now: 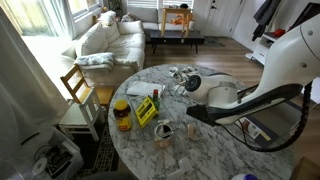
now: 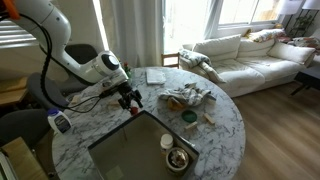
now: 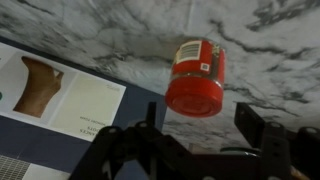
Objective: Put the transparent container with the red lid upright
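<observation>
The transparent container with the red lid (image 3: 196, 75) stands upright on the marble table, its lid pointing toward the wrist camera. My gripper (image 3: 200, 128) is open and empty, with its two dark fingers on either side of the lid, just short of it. In an exterior view the gripper (image 2: 130, 97) hangs low over the table with a bit of red (image 2: 137, 101) showing at its fingers. In an exterior view the gripper (image 1: 190, 113) hides the container.
A dark magazine (image 3: 50, 95) lies next to the container, also in an exterior view (image 2: 135, 150). A jar (image 1: 122, 115), a yellow box (image 1: 146, 110) and a small cup (image 1: 163, 130) stand nearby. A crumpled cloth (image 2: 187, 97) and a bottle (image 2: 60, 122) are on the round table (image 2: 225, 125).
</observation>
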{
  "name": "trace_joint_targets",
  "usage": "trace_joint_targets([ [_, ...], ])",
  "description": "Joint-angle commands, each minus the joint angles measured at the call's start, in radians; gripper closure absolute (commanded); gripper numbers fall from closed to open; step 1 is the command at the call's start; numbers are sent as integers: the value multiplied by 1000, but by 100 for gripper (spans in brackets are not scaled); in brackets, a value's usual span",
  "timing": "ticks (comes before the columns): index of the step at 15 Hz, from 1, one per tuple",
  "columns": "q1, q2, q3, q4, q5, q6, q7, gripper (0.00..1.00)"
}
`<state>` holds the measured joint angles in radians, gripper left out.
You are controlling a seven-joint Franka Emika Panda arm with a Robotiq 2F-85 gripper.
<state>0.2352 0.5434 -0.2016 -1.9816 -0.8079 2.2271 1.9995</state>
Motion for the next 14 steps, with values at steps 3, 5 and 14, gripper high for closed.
trace_joint_targets([
  [3,-91,-66,66,-8,26,42,-68,0],
  [5,-138,-115,86,-26,64,70,-163,0],
  [14,-374,-280,222,-75,487,117,-879,0],
])
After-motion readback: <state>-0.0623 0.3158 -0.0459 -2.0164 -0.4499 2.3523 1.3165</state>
